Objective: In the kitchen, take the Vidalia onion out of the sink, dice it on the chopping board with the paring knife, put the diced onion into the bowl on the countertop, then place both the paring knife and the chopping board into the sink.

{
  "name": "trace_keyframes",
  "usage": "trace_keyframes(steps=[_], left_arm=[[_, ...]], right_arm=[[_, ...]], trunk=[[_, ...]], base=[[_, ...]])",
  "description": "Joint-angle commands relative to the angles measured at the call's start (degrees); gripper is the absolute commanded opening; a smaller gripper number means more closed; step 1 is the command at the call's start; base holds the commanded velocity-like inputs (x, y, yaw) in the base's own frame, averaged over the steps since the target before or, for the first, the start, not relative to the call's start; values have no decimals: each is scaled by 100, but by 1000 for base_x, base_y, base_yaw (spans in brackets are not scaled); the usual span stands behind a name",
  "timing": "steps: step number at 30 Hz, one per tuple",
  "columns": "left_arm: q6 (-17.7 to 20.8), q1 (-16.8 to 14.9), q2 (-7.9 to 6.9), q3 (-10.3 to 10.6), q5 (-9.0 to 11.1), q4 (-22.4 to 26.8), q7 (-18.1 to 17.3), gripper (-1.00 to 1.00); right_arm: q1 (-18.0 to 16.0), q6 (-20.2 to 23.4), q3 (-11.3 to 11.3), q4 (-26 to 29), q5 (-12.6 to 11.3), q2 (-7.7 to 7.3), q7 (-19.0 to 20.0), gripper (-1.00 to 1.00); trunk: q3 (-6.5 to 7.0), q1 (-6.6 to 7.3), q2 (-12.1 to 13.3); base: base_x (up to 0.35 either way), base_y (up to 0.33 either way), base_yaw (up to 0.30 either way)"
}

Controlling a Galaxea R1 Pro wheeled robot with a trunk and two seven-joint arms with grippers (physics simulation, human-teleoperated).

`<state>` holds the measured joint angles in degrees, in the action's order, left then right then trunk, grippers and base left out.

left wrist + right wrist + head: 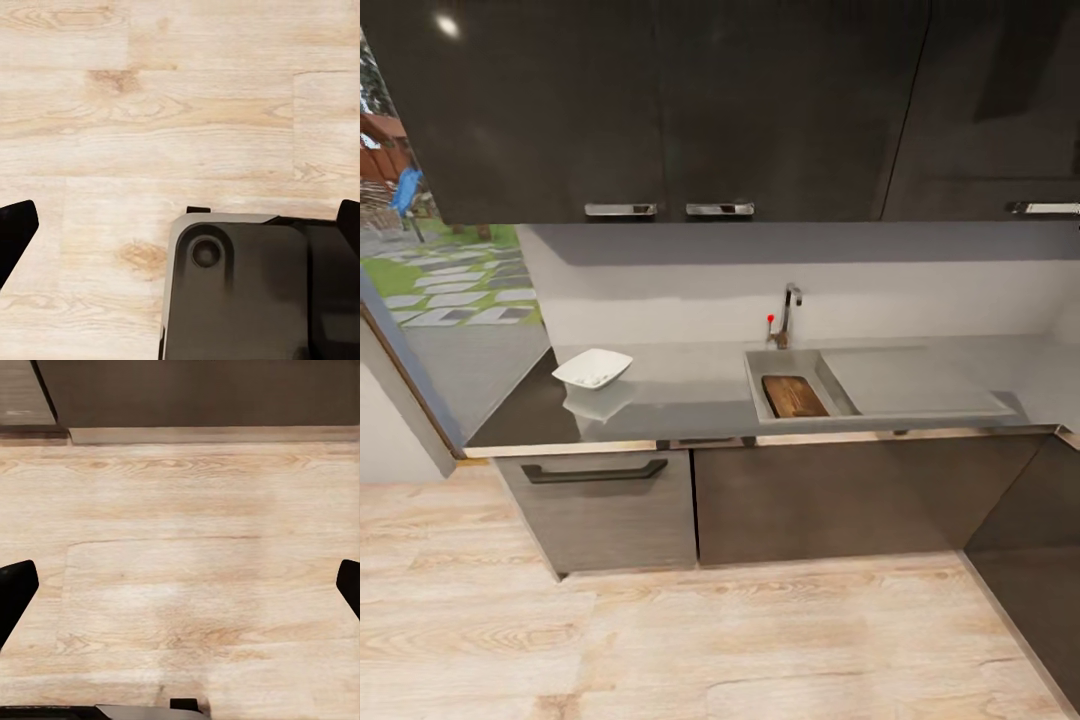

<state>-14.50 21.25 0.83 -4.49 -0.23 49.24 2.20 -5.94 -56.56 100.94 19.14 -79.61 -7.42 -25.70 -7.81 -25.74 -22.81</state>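
The dark brown chopping board point(793, 397) lies inside the basin of the pale grey sink point(755, 388), under the chrome tap point(789, 310) with its red knob. A shallow white bowl point(592, 368) stands on the glossy dark countertop point(680, 395), left of the sink. From here I cannot make out what the bowl holds. The paring knife and the onion are not to be made out. My left gripper point(180, 232) hangs open over the wooden floor and part of my base. My right gripper point(180, 589) is open too, over bare floor, with nothing between its fingers.
Dark wall cabinets point(660, 110) hang above the counter, with drawer fronts point(600, 500) below it. A flat drainboard point(910, 380) lies right of the basin. Light wooden floor point(660, 640) separates me from the counter. A window onto a garden point(440, 270) is at the left.
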Motion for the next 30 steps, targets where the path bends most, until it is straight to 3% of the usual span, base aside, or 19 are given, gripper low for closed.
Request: trace_keyframes(steps=[1,30], left_arm=[[-9,2,5,-9,-3,7,9,100],[-17,2,5,-9,-6,16,9,100]], right_arm=[[-11,-13,49,20,-6,-5,-56,100],[-11,-11,47,20,-9,-5,-70,100]], trunk=[[-1,-4,-11],[245,-4,-11]], base=[[0,0,0],[0,0,0]])
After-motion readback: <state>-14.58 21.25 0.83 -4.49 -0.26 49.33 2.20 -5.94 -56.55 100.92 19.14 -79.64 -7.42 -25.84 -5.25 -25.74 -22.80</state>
